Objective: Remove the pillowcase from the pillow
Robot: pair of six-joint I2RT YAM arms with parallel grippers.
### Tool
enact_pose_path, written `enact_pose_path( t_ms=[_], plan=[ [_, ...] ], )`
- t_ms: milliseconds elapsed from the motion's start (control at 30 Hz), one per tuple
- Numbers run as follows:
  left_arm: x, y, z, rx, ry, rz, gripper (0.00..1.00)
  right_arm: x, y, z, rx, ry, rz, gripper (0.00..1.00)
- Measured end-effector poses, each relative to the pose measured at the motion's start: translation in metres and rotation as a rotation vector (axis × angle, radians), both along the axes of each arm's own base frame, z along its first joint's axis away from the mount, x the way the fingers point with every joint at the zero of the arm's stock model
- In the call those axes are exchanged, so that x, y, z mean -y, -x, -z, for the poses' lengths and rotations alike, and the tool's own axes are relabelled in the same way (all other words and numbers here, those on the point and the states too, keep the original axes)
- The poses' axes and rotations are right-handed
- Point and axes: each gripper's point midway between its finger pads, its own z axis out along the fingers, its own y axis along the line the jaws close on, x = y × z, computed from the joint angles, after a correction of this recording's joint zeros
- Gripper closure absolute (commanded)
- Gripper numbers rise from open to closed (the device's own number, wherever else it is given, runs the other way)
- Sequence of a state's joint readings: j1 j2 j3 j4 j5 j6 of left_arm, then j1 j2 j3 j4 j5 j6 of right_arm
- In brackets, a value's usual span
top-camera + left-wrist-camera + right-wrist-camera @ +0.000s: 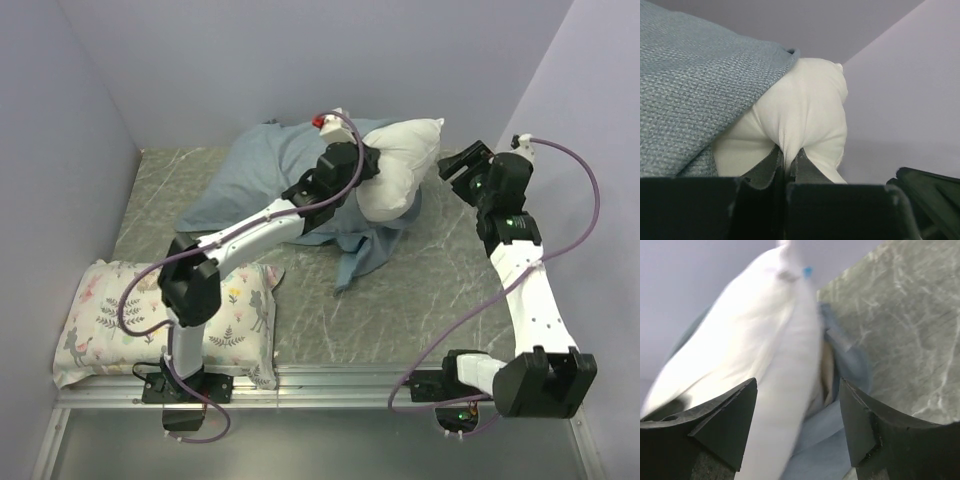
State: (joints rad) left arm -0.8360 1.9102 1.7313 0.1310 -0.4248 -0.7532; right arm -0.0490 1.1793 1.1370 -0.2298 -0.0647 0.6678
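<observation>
1. Grey marbled table (420, 300) with pale lilac walls on three sides. Both arms reach toward the far middle.
2. The pillow (410, 150) is held up above the far centre of the table. Its plump white end is bared and points right. The other end is hidden inside the cover.
3. The pillowcase (260, 160) spreads left of the pillow, grey-blue side up. A loose flap trails out from under the pillow toward the near edge.
4. The left gripper (788, 152) is clamped on a pinched fold of the pillow's white cloth. The grip sits just right of where the pillowcase hem crosses the pillow.
5. The right gripper (797, 385) hangs just right of the pillow's bared end, jaws spread wide and holding nothing. Its wrist view is blurred. The white end, with a small blue tag (807, 271), fills the view ahead of the jaws. I cannot tell whether there is contact.
6. A floral print pillow (110, 310) lies well apart from the pillow, at the table's near left corner.
7. Judgement: extraction looks about half done.
8. The next move probably calls for the right gripper to close on the bared end. The left could then shift to the pillowcase hem and draw it leftward off the pillow. Otherwise both pieces are likely to drag together.
</observation>
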Motion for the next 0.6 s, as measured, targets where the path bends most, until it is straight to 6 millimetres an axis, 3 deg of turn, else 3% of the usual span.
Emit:
enact_pose_path(
  t_ms=[67, 167, 200, 300, 433, 600],
  plan=[
    [0.015, -0.003, 0.013, -0.018, -0.011, 0.037, 0.94, -0.011, 0.007, -0.003, 0.011, 0.004, -0.030, 0.24],
    [0.030, 0.000, 0.037, -0.056, -0.034, 0.098, 0.71, -0.032, 0.017, -0.001, 0.015, 0.023, -0.096, 0.21],
    [0.035, 0.001, 0.043, -0.068, -0.037, 0.117, 0.54, -0.039, 0.019, 0.001, 0.013, 0.031, -0.118, 0.21],
    [0.043, 0.007, 0.052, -0.087, -0.045, 0.162, 0.33, -0.058, 0.021, 0.008, -0.003, 0.061, -0.180, 0.19],
    [0.038, 0.009, 0.046, -0.074, -0.041, 0.162, 0.26, -0.070, 0.019, 0.020, -0.029, 0.090, -0.222, 0.18],
    [0.006, 0.012, 0.022, -0.053, -0.052, 0.120, 0.24, -0.072, 0.014, 0.046, -0.094, 0.124, -0.233, 0.17]
  ],
)
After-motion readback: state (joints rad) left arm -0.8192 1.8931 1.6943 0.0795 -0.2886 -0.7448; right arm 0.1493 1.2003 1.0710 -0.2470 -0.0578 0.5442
